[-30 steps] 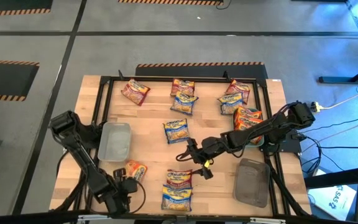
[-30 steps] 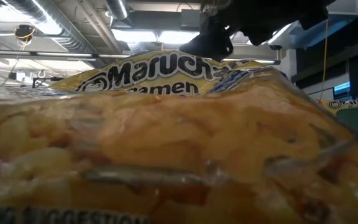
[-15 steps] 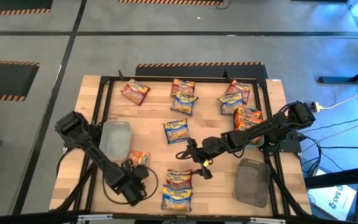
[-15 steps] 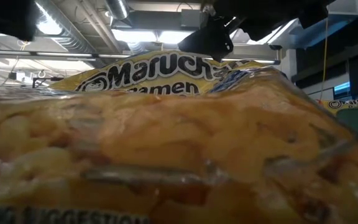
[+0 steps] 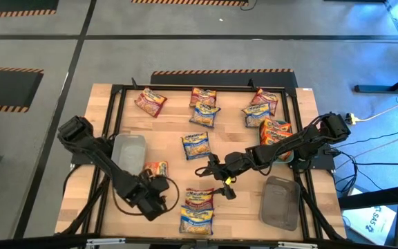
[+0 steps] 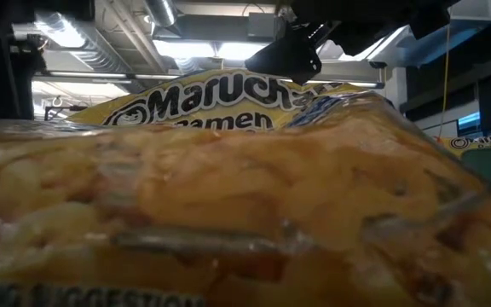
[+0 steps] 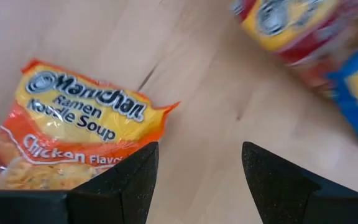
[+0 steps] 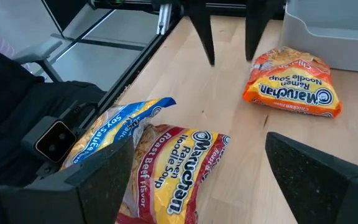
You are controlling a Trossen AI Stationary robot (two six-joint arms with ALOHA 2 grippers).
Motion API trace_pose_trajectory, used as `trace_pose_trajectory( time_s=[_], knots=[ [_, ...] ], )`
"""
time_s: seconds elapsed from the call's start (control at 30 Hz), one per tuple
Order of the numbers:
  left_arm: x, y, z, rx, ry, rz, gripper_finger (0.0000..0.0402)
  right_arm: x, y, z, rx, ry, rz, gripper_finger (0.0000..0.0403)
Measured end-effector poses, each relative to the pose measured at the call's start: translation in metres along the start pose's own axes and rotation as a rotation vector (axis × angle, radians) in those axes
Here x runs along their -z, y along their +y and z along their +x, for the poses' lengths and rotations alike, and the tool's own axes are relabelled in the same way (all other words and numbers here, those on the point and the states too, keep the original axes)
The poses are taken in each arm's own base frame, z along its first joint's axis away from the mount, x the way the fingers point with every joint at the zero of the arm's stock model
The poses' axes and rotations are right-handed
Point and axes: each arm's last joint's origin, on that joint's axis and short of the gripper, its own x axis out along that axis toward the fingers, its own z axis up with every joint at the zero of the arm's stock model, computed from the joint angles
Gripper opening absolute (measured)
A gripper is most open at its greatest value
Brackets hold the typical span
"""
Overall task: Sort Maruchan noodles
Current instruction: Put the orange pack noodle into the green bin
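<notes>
Maruchan noodles lie flat and scattered on the wooden table. An orange chicken packet (image 5: 155,169) (image 7: 73,137) (image 8: 294,84) lies near the clear tray (image 5: 128,155). A maroon beef packet (image 5: 199,199) (image 8: 179,168) and a blue-and-yellow packet (image 5: 195,221) (image 8: 117,134) lie by the near edge. My left gripper (image 5: 159,188) (image 7: 201,155) hovers open over bare wood between the orange and maroon packets. My right gripper (image 5: 214,181) (image 8: 199,146) hangs open above the middle, pointing at the near packets.
More packets lie along the far side (image 5: 150,102) (image 5: 204,105) (image 5: 260,107), one at the centre (image 5: 195,144), and orange ones at the right (image 5: 275,131). A grey tray (image 5: 280,202) stands near right. A packet (image 6: 228,213) fills the low view.
My left gripper has moved a short way to the right and away from the near edge, rolling as it went. The orange packet now lies a little farther from the near edge than a second ago. My right gripper has stayed in place.
</notes>
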Motion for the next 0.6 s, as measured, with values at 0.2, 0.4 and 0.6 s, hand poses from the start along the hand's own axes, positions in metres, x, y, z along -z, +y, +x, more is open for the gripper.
trace_pose_trajectory(
  time_s=[0.2,0.4,0.6],
  knots=[
    [0.014,0.005,-0.027,0.001,-0.048,0.064,0.0225,0.000,0.000,0.000,0.000,0.000,0.002,0.0349],
    [0.035,0.012,-0.031,-0.079,-0.042,0.111,0.0225,0.000,0.000,0.000,0.000,-0.001,0.002,0.0349],
    [0.059,0.021,-0.023,-0.096,-0.026,0.130,0.0225,0.000,0.000,0.000,0.000,-0.002,0.001,0.0349]
  ],
)
